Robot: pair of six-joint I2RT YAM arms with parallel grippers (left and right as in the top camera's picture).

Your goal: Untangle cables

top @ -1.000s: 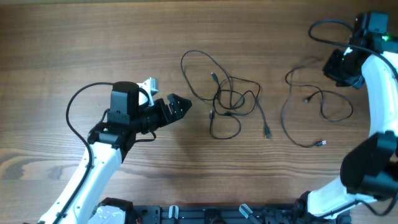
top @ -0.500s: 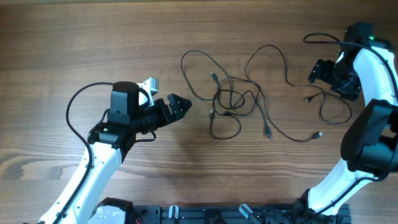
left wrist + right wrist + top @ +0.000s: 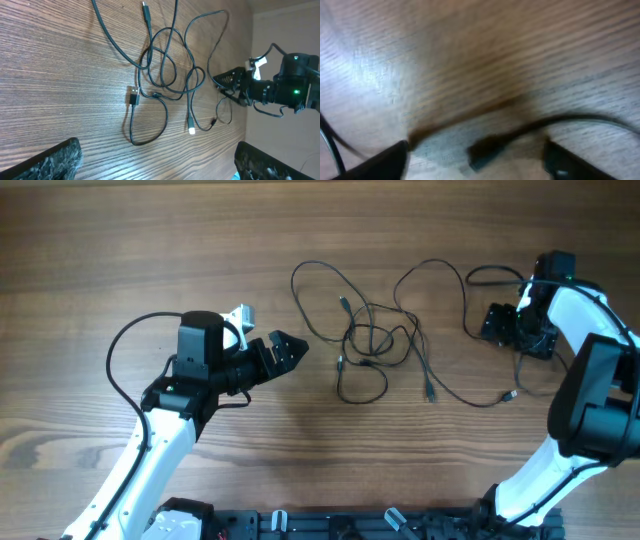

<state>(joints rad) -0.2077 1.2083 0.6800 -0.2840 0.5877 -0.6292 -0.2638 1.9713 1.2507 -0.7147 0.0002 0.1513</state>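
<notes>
The cables (image 3: 372, 340) lie as thin black wires looped into a loose knot at the table's middle, also seen in the left wrist view (image 3: 165, 75). One strand arcs right (image 3: 440, 268) toward my right gripper (image 3: 497, 325). A silver-tipped plug (image 3: 430, 393) rests below the knot. My left gripper (image 3: 290, 350) hovers left of the knot, its fingers (image 3: 50, 160) spread wide with nothing between them. My right gripper (image 3: 475, 160) stands open low over the wood, and a black plug end (image 3: 485, 149) lies loose between its fingers, blurred.
A thick black arm cable (image 3: 125, 350) loops left of the left arm. Another arm cable (image 3: 495, 273) curls behind the right wrist. A further plug end (image 3: 510, 394) lies at the lower right. A dark rack (image 3: 350, 525) runs along the front edge.
My right gripper opened, let go of its cable and moved left and down to the table. The cable's loop shifted left toward the knot. The left arm stayed still.
</notes>
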